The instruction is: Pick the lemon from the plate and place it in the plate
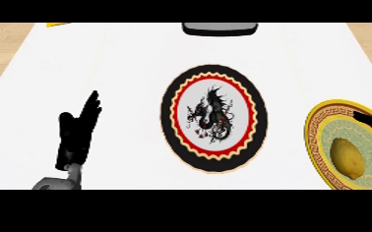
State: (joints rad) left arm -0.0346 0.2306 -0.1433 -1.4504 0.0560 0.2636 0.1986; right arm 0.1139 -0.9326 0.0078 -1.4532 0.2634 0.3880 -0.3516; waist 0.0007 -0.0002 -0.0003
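Head view, as I read it from the remote station. My left hand rests at the lower left of the counter, fingers straight and pointing up, holding nothing; my right hand just shows its dark fingertips at the right edge.

The lemon lies far off to the right of my left hand, inside the yellow plate with the key-pattern rim, which the right edge of the view cuts off. It is the only thing I can see in that plate besides my right fingertips. Between my left hand and the yellow plate sits the dragon plate, black-rimmed with a red and cream border; nothing lies on it, and I take it to be the target.

Handling, in my judgement: the lemon should be light, stiff enough to hold its shape, with a smooth rounded skin that may roll or slip. I would close round its broad middle, across the short axis, not at its tapered ends. A dark grey object sits at the far edge, well beyond the hand.
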